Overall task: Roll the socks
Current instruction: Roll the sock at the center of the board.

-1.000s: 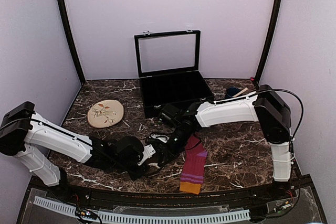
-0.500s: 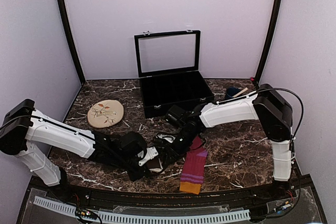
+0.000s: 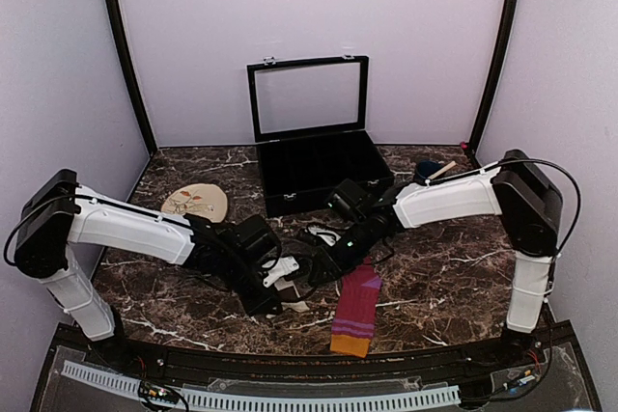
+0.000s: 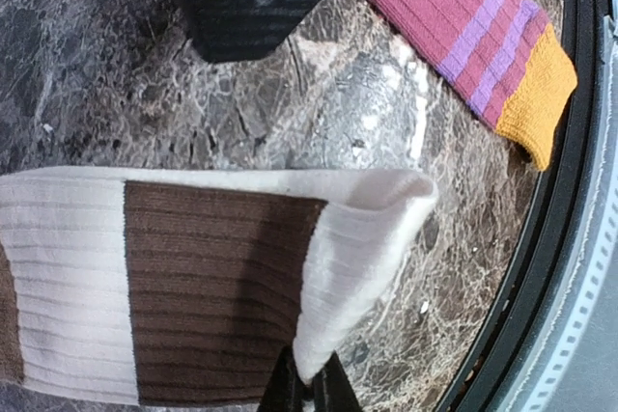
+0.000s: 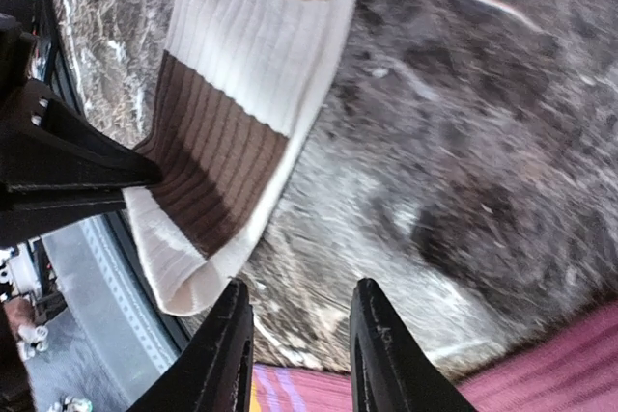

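Note:
The cream sock with brown bands (image 4: 193, 277) lies across the marble in the left wrist view. My left gripper (image 4: 309, 391) is shut on the edge of its cream cuff. In the top view this gripper (image 3: 286, 292) is low over the table's front middle, and the arms hide most of that sock. My right gripper (image 5: 304, 354) is open, empty, and just beside the sock's folded cuff (image 5: 183, 277). From above, the right gripper (image 3: 321, 261) hovers right of the left one. The magenta-purple striped sock (image 3: 355, 311) with an orange cuff (image 4: 536, 94) lies flat to the right.
An open black case (image 3: 323, 169) with a raised glass lid stands at the back centre. A round beige floral disc (image 3: 194, 207) lies at the back left. Small items (image 3: 432, 171) sit at the back right. The table's front edge (image 4: 570, 190) runs close in front of the socks.
The right gripper has opened, let go of the cream sock and drawn back to the right. The left arm has shifted further into the table, still pinching the cuff.

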Controlling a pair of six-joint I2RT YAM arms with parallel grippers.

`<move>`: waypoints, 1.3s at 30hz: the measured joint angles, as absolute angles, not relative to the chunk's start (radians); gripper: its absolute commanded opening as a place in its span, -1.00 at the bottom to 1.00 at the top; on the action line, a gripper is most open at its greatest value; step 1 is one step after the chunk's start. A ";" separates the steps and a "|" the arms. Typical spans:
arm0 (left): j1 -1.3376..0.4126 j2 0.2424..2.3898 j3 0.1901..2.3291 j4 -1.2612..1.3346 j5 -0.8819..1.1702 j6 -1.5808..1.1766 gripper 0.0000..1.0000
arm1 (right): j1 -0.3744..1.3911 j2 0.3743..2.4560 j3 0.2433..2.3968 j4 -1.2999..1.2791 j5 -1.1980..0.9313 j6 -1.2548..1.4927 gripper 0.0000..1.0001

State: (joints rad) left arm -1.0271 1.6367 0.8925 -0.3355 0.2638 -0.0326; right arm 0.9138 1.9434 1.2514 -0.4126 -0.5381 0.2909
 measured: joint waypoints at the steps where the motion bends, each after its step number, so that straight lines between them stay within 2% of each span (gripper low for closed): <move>1: -1.018 1.645 0.906 -0.347 0.277 -0.027 -0.99 | 0.912 1.934 1.237 -0.401 -0.528 0.292 -0.35; 11: -0.884 1.721 1.021 -0.503 0.500 0.026 -0.99 | 0.910 1.806 1.026 -0.229 -0.435 0.302 -0.35; 21: -0.808 1.781 1.031 -0.592 0.666 0.054 -1.00 | 0.931 1.746 0.936 -0.086 -0.412 0.282 -0.32; 39: -0.759 1.822 1.034 -0.644 0.791 0.076 -0.99 | 1.058 1.715 0.923 0.046 -0.430 0.232 -0.04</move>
State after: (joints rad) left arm -0.7589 1.8221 1.0336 -0.6441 0.7906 0.0765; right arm 1.0580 1.7153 0.9230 0.0460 -0.4305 0.2321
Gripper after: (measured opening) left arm 0.039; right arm 0.472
